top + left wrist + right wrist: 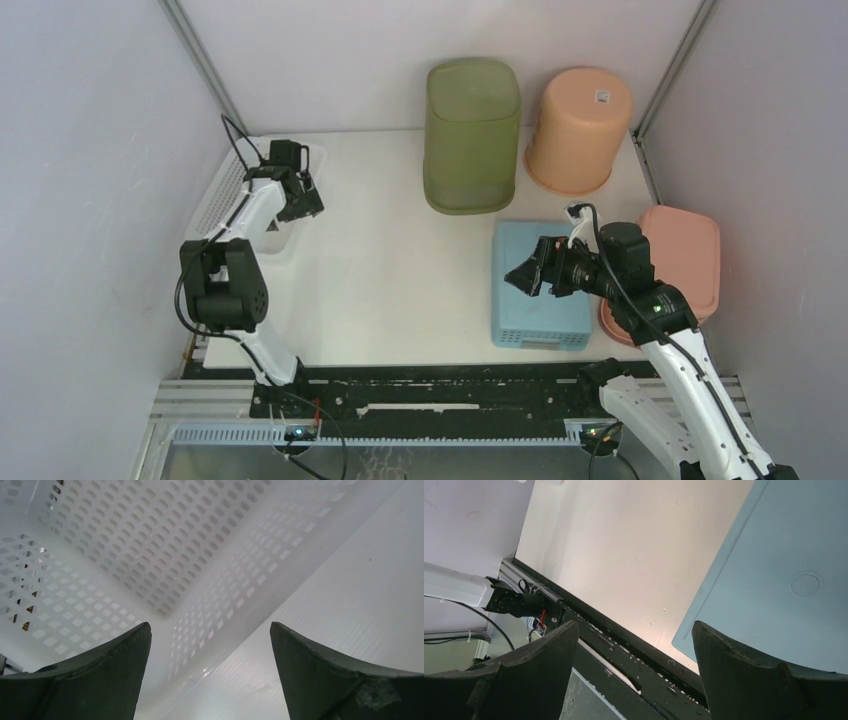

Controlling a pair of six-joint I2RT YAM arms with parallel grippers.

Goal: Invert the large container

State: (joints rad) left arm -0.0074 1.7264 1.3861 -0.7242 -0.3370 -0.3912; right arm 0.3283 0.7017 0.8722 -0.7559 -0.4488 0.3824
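White perforated basket (pixel 125 545) lies just ahead of the spread left gripper (pixel 210 627), its edges cut off. Right gripper (pixel 634 625), equally spread, hovers beside a partly seen blue container (pixel 784 570).

Five plastic containers are counted on the bench (pixel 400 270): one white perforated basket (pixel 212 200), one green bin (pixel 472 135), one peach round bucket (pixel 580 125), one light blue rectangular tub (pixel 535 320) and one pink rectangular tub (pixel 690 255). Two robot arms are counted, and two grippers: one left gripper (pixel 303 203) and one right gripper (pixel 525 275).
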